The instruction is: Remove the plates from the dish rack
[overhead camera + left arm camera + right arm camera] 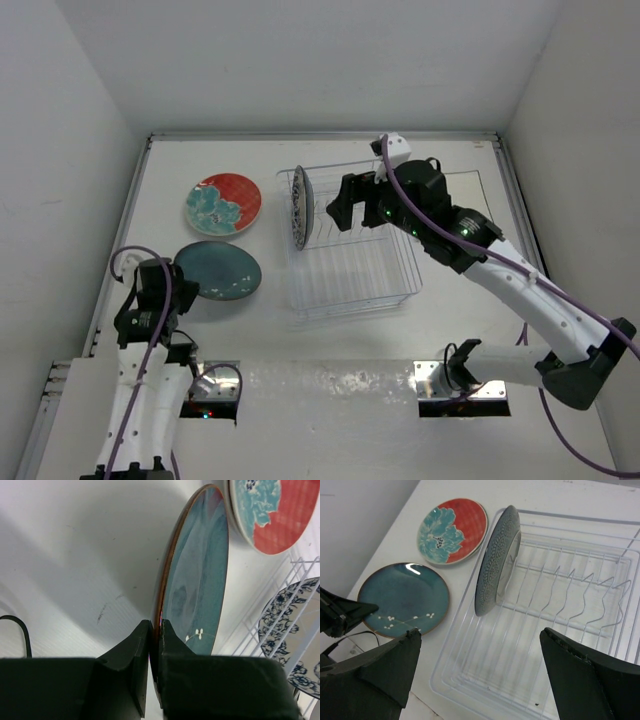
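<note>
The clear dish rack (355, 265) sits mid-table. One plate with a dark floral pattern (301, 207) stands on edge at its left end. My right gripper (338, 212) hovers open just right of that plate, over the rack. In the right wrist view the gripper (480, 632) spans the rack base (570, 610), with the patterned plate (497, 560) ahead. A teal plate (218, 270) is held up left of the rack. My left gripper (188, 290) is shut on its near-left rim. The left wrist view shows the gripper (156, 626) pinching the teal plate (197, 575).
A red plate with teal blotches (223, 203) lies flat behind the teal one, also seen as the red plate (452, 530) and red plate (272, 510). White walls close in the table on the left, back and right.
</note>
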